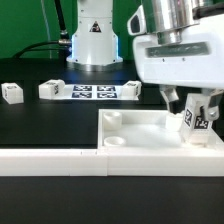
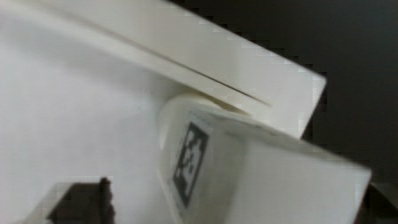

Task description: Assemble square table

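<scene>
i hang over the exterior view's right end of a matte black table (image 1: pixel 40 125). my gripper (image 1: pixel 190 110) is down in the near right corner of the square tabletop (image 1: pixel 150 135), a white slab lying flat with its raised rim up and round holes at its left corners. a table leg (image 1: pixel 201 119) stands in that corner with its tag facing out, tight against the rim. in the wrist view my one visible finger (image 2: pixel 80 198) sits clear of the leg, with white slab between them. the other finger is hidden, so i read my fingers as spread and gripping nothing.

a low white border wall (image 1: pixel 50 160) runs along the near edge, touching the slab. further back lies the marker board (image 1: pixel 92 92), with a second leg (image 1: pixel 12 93), a third leg (image 1: pixel 50 89) and a fourth leg (image 1: pixel 130 88) in a row beside it. behind stand my white base (image 1: pixel 92 40) and a green backdrop (image 1: pixel 25 20).
</scene>
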